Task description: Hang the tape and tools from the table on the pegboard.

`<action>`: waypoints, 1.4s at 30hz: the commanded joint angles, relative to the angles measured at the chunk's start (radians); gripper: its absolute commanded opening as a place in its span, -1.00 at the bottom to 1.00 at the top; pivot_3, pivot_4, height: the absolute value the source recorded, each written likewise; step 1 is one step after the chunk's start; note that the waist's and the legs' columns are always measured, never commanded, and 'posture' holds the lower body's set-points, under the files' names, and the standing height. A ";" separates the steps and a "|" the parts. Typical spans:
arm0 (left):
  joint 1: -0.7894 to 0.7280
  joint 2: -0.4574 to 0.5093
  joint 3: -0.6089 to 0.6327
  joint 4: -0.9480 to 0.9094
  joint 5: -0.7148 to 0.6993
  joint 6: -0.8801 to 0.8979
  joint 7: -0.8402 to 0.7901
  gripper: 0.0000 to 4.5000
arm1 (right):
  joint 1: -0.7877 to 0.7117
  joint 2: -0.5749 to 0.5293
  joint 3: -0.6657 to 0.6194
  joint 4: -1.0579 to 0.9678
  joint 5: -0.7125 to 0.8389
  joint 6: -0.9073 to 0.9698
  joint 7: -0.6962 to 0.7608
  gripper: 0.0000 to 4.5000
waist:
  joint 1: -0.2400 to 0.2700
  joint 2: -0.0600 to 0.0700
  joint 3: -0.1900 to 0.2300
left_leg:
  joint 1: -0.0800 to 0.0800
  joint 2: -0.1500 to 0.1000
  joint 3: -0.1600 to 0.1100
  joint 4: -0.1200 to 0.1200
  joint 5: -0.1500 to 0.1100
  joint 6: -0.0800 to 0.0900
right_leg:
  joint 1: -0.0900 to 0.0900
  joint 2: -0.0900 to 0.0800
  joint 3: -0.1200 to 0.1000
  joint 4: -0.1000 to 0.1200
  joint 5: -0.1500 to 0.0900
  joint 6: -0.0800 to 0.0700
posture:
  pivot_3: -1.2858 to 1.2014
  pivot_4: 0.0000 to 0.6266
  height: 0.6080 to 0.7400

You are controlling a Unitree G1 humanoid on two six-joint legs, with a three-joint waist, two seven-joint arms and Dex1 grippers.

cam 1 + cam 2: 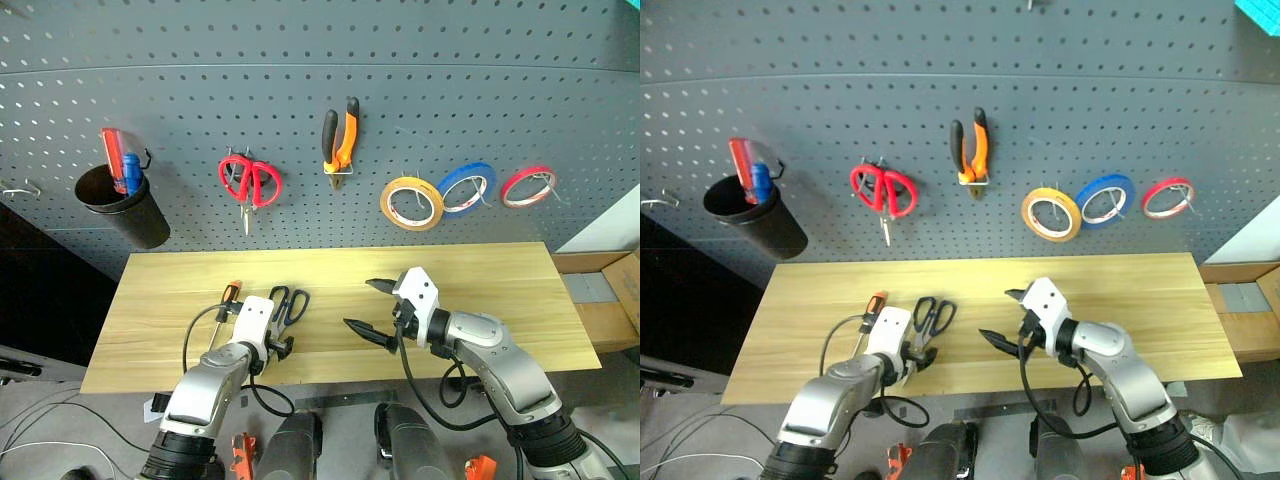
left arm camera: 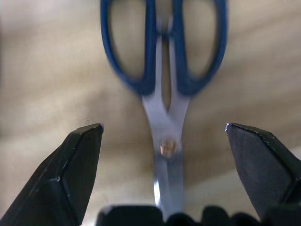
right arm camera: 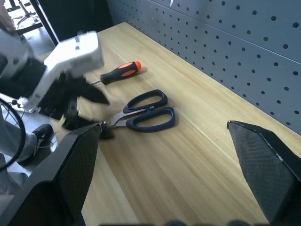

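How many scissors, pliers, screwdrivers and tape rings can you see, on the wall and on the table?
Scissors: 2, red-handled scissors hanging, dark blue scissors on the table
Pliers: 1, orange-and-black pliers
Screwdrivers: 1, orange-handled screwdriver on the table
Tape rings: 3, yellow tape, blue tape, red tape
Total: 7

Arms: rounded silver-grey shells are seen on both, with darker bands at the joints.
Wrist blocks: a boxy white housing is fitted behind the left gripper [image 1: 272, 347] and the right gripper [image 1: 368, 308].
Fingers: two black, wedge-shaped, pointed fingers [image 2: 70, 169] are carried by each.
Cables: black cables are looped beside each forearm.
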 commanded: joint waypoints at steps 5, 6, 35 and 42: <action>-0.039 -0.046 0.002 0.078 0.019 0.020 0.017 1.00 | -0.011 -0.002 -0.001 -0.019 0.001 -0.006 0.000 0.98 | 0.001 0.000 0.000 | 0.000 0.000 0.000 0.000 0.000 -0.001 | 0.000 0.000 0.000 0.000 0.000 0.000 | 0.01 -0.06 1.00; -0.042 -0.048 0.003 0.082 0.020 0.023 0.017 1.00 | -0.011 -0.002 -0.002 -0.019 0.001 -0.005 -0.001 0.98 | 0.002 0.000 0.000 | 0.000 0.000 0.000 0.000 0.000 -0.001 | 0.000 0.000 0.000 0.000 0.000 0.000 | 0.01 -0.06 1.00; 0.253 -0.017 0.198 -0.379 -0.120 -0.573 -0.259 -0.78 | -0.080 0.026 -0.055 0.045 0.064 -0.042 0.057 1.00 | 0.008 0.000 0.001 | -0.006 0.000 0.000 0.000 0.002 -0.005 | -0.006 -0.001 0.000 -0.002 0.000 0.000 | 0.05 -0.25 1.00; 0.406 -0.019 0.182 -0.367 0.070 -0.921 -0.183 -0.78 | -0.249 0.048 -0.155 -0.067 0.224 0.110 0.028 1.00 | 0.004 0.001 0.001 | -0.006 0.000 0.001 -0.001 -0.001 0.000 | -0.006 -0.001 0.001 -0.001 0.000 -0.001 | 0.04 -0.24 1.00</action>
